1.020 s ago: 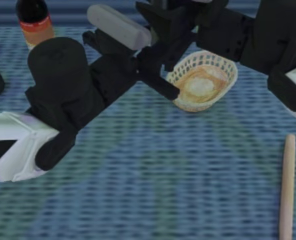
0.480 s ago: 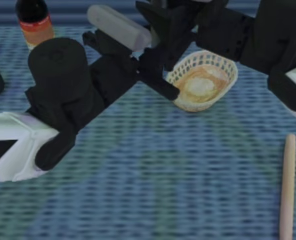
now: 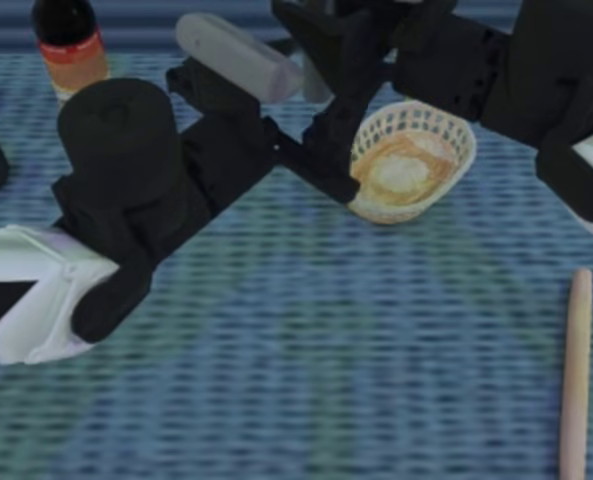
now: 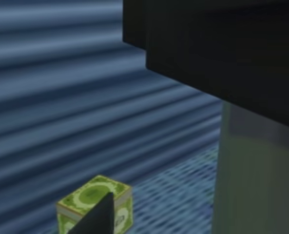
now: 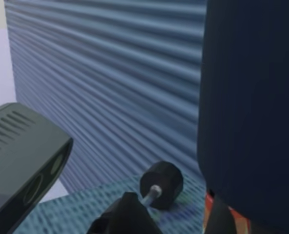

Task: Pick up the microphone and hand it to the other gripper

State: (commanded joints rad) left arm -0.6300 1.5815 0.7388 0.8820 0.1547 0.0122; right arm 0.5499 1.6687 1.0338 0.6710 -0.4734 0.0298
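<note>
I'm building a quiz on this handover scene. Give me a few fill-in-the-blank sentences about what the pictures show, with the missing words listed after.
1. The microphone lies between the grippers, on the top view's ____ half.
2. The white woven basket holds something ____ in colour.
3. The pale wooden rod lies near the table's ____ edge.
4. The bottle has a ____ label.

Missing words: upper; yellow; right; red

My left gripper (image 3: 306, 150) and right gripper (image 3: 321, 50) are meeting just left of the basket (image 3: 454, 128), the microphone (image 3: 238, 56) lying between them, the wooden rod (image 3: 576, 375) sitting well in front of it to the right.
</note>
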